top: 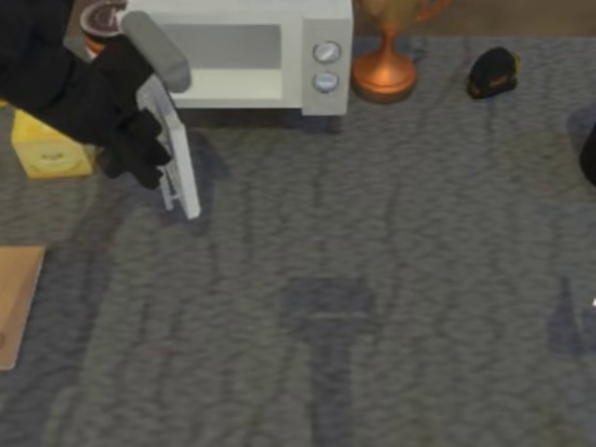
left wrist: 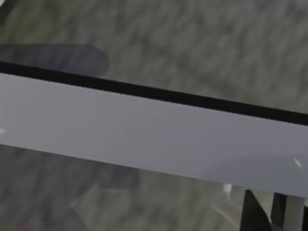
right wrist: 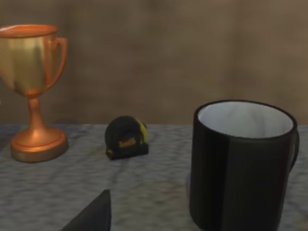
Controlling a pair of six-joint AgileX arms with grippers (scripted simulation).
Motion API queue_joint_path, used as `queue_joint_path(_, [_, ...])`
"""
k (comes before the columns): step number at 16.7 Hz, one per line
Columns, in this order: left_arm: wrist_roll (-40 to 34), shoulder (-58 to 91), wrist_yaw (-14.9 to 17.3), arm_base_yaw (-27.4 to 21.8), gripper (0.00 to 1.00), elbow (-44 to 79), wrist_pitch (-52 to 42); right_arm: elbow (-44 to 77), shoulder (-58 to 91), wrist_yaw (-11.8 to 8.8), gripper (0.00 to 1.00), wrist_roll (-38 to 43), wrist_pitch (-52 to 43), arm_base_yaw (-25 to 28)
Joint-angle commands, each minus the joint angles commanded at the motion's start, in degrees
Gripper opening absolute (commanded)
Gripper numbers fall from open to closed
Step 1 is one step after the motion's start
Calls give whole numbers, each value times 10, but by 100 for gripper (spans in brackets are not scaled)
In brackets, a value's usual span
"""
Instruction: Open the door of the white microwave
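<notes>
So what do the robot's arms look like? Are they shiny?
Not shiny. The left arm is bulky, matte black with one rounded grey section, and its end effector is black too. No cables or markings show. The right arm is practically out of the top view.

Dim, even light; soft blurred shadows on the grey table [top: 391, 242].

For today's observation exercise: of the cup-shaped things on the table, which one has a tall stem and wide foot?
The copper-gold trophy beside the white microwave; the black mug is a plain cylinder.
</notes>
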Motion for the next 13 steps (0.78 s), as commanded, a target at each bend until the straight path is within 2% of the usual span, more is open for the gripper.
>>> queue_joint_path(3, [19, -2, 8, 8, 0, 1, -6, 0, 0, 0, 100, 0, 0, 0])
queue_joint_path(13, [19, -2, 8, 8, 0, 1, -6, 0, 0, 0, 100, 0, 0, 0])
